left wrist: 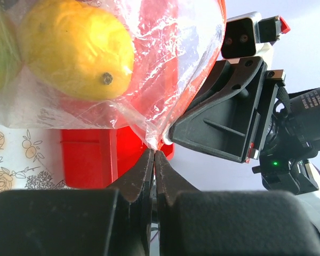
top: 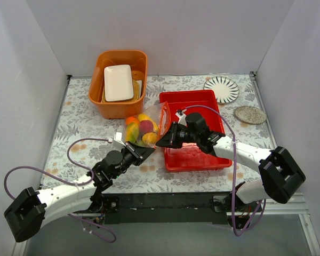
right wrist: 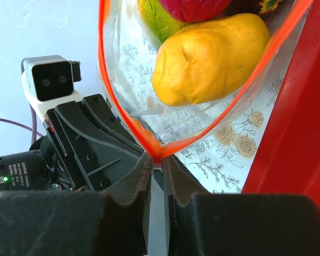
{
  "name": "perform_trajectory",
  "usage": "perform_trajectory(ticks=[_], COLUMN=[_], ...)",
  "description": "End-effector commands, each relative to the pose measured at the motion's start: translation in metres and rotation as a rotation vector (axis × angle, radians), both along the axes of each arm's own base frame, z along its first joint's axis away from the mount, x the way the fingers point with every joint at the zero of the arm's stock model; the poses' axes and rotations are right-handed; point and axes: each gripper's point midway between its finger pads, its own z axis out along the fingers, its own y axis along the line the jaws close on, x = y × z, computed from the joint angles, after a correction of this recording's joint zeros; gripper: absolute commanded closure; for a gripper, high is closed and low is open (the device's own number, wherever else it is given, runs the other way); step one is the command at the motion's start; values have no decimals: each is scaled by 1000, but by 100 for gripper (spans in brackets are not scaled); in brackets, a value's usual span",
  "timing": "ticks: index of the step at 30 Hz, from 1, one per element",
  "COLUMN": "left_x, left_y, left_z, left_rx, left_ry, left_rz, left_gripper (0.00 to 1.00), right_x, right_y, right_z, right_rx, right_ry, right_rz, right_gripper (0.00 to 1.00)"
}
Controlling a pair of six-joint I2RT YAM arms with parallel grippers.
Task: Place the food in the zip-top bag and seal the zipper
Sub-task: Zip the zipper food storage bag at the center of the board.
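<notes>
Top looks down — close wrist views, seemingly opposed, share bag [left wrist: 165,64].

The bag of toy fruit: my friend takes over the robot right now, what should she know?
Left gripper: shut on a corner of the zip-top bag.
Right gripper: shut on the end of the zipper.
The food in view is inside the bag, held between both arms beside the red tray.
To do: the zipper's two sides spread apart, so seal it.
</notes>
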Motion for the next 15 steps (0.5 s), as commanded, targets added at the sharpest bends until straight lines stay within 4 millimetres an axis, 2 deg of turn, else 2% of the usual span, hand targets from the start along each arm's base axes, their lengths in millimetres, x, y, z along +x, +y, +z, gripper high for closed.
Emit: perform_trajectory(ticks=[1,15], left_x=[2,-9], left_y=[12,20], left_z=[-18,-20], left_rx=[-136,-99], left_ry=[230,247], left_rz=[107,95], left_gripper=[100,100], right_x=[23,32], right_y=[-2,-12], right_z=[23,18], right_rx=[36,16], right_ry=[-103,-97], right_rz=[-63,-85], right_gripper=[91,91])
